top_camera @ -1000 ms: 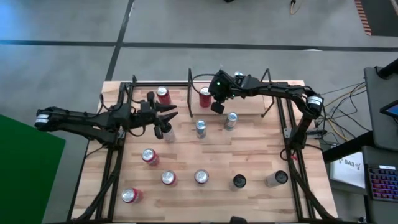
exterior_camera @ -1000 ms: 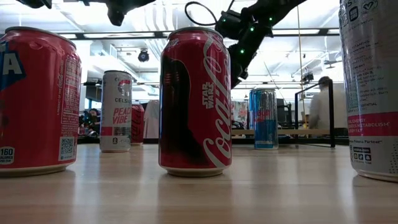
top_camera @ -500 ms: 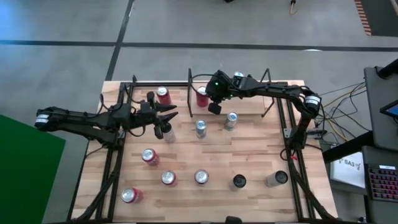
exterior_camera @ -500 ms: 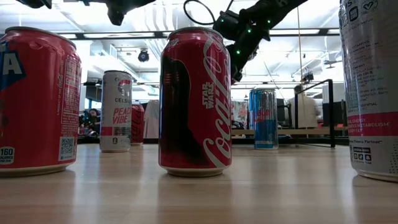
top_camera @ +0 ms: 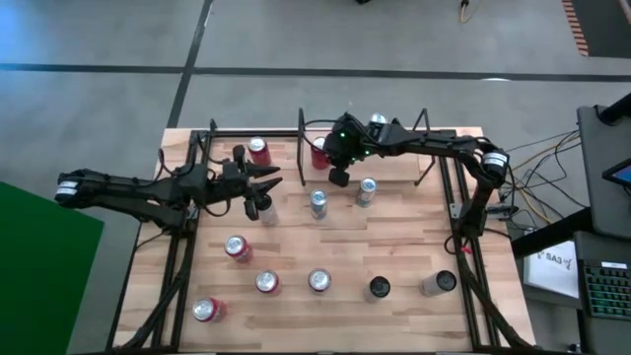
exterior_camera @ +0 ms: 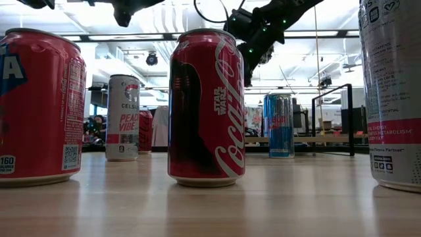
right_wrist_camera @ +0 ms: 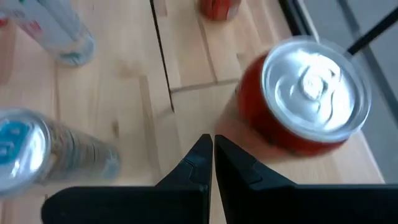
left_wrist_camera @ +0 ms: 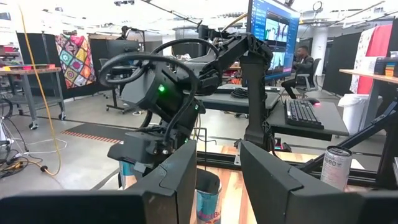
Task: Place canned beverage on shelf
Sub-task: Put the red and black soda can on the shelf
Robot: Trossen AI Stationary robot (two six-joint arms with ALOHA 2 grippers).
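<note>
Right gripper [right_wrist_camera: 211, 152], fingers pressed together and empty, above small light-wood black-framed shelf [top_camera: 394, 163], beside red aluminium can [right_wrist_camera: 298, 93]; left gripper [top_camera: 268, 183] parted, empty.

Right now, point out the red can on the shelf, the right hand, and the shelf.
red can [right_wrist_camera: 298, 93], right wrist view, silver lid.
right hand [right_wrist_camera: 211, 155], right wrist view, between fingertips.
shelf [top_camera: 394, 163], high view, bare board.

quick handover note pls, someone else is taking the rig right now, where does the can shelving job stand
Right gripper: shut, empty, raised over the shelf's front edge beside the red can standing on the shelf.
Left gripper: partly open, holding nothing, hovering at the table's left above a slim can.
Done: red can and one more can are on the shelf.
Left: ten cans on the tabletop, including two blue-labelled ones just in front of the shelf. No can is gripped.
</note>
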